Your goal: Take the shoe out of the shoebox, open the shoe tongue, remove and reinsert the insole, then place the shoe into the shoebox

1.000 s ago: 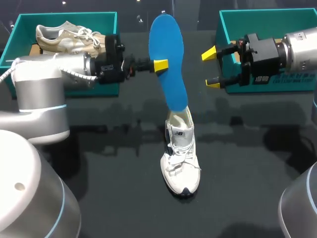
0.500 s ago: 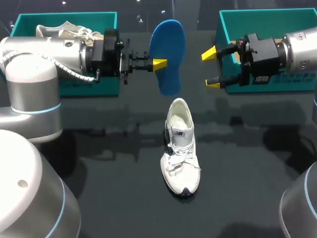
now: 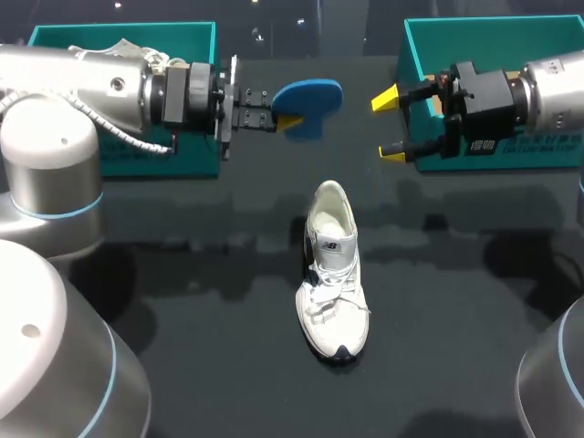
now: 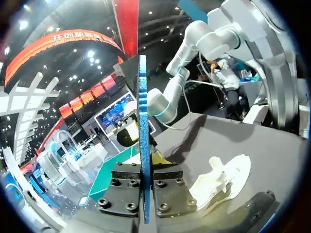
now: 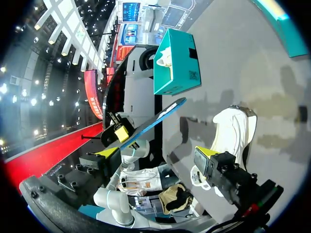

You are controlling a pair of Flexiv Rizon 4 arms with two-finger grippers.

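A white sneaker point(image 3: 333, 265) lies in the middle of the black table, toe toward me, its opening bare. My left gripper point(image 3: 290, 120) is shut on the blue insole point(image 3: 307, 95), held in the air beyond the shoe and tilted steeply, its wide end up toward me. In the left wrist view the insole point(image 4: 142, 116) stands edge-on between the fingers, with the sneaker point(image 4: 221, 182) down beside it. My right gripper point(image 3: 389, 125) hangs open and empty to the right of the insole. In the right wrist view the insole point(image 5: 155, 121) is ahead of my right gripper point(image 5: 155, 153), and the sneaker point(image 5: 233, 128) lies on the table.
A teal shoebox point(image 3: 123, 27) stands at the back left behind my left arm, with a second pale shoe point(image 3: 120, 46) peeking out. Another teal shoebox point(image 3: 411, 55) stands at the back right behind my right gripper. Dark table surrounds the sneaker.
My left gripper lifted the insole clear of the sneaker's heel and tipped its wide end toward me. The right arm and the sneaker stayed where they were.
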